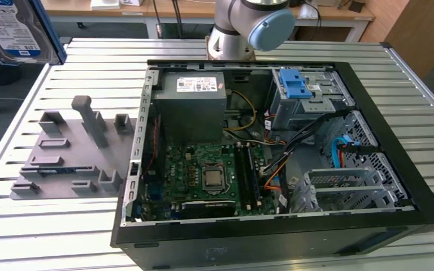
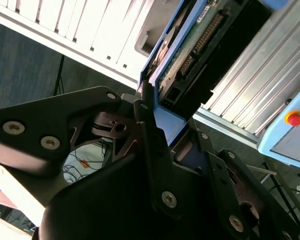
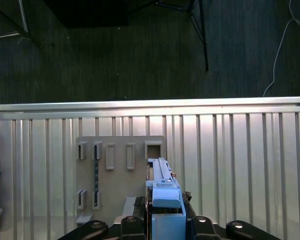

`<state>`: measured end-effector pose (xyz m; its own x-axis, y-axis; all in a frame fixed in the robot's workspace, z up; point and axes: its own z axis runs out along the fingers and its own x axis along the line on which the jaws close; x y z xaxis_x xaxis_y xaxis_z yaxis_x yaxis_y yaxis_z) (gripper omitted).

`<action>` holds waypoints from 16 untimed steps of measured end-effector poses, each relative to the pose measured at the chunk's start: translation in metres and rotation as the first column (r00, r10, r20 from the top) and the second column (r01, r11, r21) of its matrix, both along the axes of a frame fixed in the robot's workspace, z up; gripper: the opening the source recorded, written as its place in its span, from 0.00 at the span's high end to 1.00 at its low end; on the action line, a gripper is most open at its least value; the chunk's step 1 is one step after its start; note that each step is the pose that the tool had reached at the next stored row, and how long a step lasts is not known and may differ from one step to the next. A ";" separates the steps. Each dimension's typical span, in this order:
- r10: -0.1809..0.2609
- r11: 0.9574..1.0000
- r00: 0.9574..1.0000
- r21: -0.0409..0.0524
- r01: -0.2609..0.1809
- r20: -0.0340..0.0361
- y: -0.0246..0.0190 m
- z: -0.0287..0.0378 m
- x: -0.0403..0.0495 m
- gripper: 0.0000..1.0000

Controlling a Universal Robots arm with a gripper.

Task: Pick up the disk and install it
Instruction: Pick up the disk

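while the open computer case lies on its side on the slatted table, the disk hangs high at the exterior view's left. it is well apart from the case, its label faces the camera, and its blue frame runs down 1 edge. lower in that view the grey fixture plate sits on the table just beside the case's wall. further toward the exterior view's right, inside the case, come the grey power-supply box and the green motherboard. after them stands the silver drive cage with its blue latch. the arm's base rises behind the case. in the second wrist view the gripper is clamped on the disk's blue frame, a black finger pressed against its side, and the drive sticks out beyond the fingertips. in the first wrist view the disk stands edge-on between the 2 fingers, with the fixture plate on the table beyond it.
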<state>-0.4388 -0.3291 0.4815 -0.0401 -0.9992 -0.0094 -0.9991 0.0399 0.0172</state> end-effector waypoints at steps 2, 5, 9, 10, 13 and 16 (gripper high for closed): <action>0.000 1.000 1.000 0.000 0.000 0.000 -0.0001 0.0000 0.0010 0.64; 0.000 1.000 1.000 0.000 0.000 0.000 0.0000 -0.0001 0.0021 0.64; 0.000 1.000 1.000 0.000 0.000 0.000 -0.0001 0.0000 0.0037 0.64; 0.000 1.000 1.000 0.000 0.000 0.000 0.0000 0.0000 0.0042 0.64; 0.000 1.000 1.000 0.000 0.000 0.000 0.0000 0.0000 0.0054 0.64; 0.000 1.000 1.000 0.000 0.000 0.000 -0.0001 0.0000 0.0063 0.64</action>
